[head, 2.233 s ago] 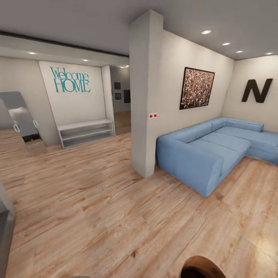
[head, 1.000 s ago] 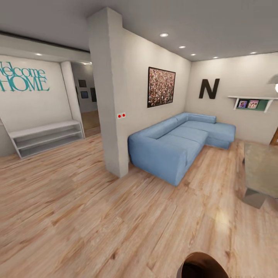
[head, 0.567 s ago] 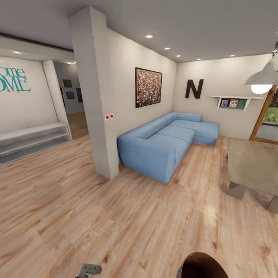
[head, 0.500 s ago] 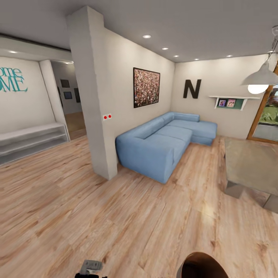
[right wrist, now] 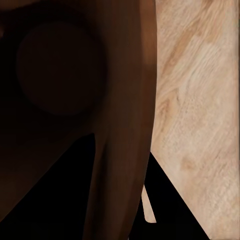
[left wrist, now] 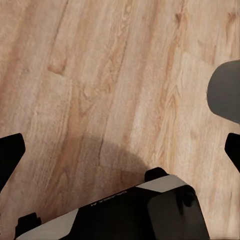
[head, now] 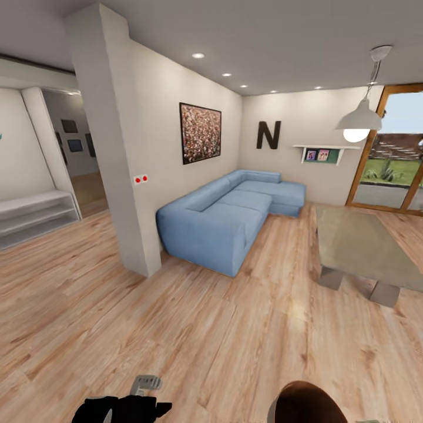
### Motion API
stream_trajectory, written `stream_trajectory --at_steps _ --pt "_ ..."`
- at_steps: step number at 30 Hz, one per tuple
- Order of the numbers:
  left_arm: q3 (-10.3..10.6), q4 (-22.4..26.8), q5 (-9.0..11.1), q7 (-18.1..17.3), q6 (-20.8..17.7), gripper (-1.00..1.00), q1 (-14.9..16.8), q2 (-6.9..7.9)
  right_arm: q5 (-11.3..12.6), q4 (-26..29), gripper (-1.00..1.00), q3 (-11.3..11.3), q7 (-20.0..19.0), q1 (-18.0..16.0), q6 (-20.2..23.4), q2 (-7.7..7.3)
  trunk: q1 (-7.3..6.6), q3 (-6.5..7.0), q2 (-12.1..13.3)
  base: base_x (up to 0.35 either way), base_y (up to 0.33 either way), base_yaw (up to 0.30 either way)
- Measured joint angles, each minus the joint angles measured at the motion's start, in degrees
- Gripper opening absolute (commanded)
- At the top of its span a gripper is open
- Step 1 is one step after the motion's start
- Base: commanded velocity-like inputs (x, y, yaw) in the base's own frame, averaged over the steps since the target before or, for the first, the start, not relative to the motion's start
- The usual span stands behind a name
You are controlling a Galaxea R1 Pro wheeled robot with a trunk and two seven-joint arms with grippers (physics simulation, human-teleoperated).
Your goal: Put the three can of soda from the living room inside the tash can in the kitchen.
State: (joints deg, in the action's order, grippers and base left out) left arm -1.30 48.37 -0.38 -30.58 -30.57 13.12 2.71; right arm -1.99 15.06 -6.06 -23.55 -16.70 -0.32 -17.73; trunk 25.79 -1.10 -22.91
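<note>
Light wood floor (left wrist: 115,75) below, two black fingertips (left wrist: 10,155) far apart at the edges, black and white robot part (left wrist: 125,212), grey round shape (left wrist: 226,95) at one side

floor (head: 223,329): light wood planks, tan grain
sofa (head: 226,214): pale blue
pillar (head: 120,153): off-white, two red dots
letter N (head: 268,134): black
tash can (head: 305,405): glossy copper-brown inside
painting (head: 200,133): speckled red-brown, black frame

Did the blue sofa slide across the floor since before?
No. The blue sofa sits the same way against the wall beside the white column; both shifted left together in the head view, so the camera turned, not the sofa.
</note>
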Motion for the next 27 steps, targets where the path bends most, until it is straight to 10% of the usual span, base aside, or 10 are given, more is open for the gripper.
stream_trajectory --at_steps 11,27 --pt "-0.11 -3.24 0.13 0.05 1.18 1.00 0.15 1.46 -0.53 13.69 -1.00 0.27 -0.58 -4.75 24.26 0.07 0.00 -0.33 0.00 0.001 0.000 -0.124" --pt "0.06 -10.59 0.10 0.08 8.27 1.00 0.15 1.51 -0.55 14.78 -1.00 -0.19 -0.70 -5.33 28.23 0.19 0.00 -0.37 0.00 0.249 -0.025 -0.123"
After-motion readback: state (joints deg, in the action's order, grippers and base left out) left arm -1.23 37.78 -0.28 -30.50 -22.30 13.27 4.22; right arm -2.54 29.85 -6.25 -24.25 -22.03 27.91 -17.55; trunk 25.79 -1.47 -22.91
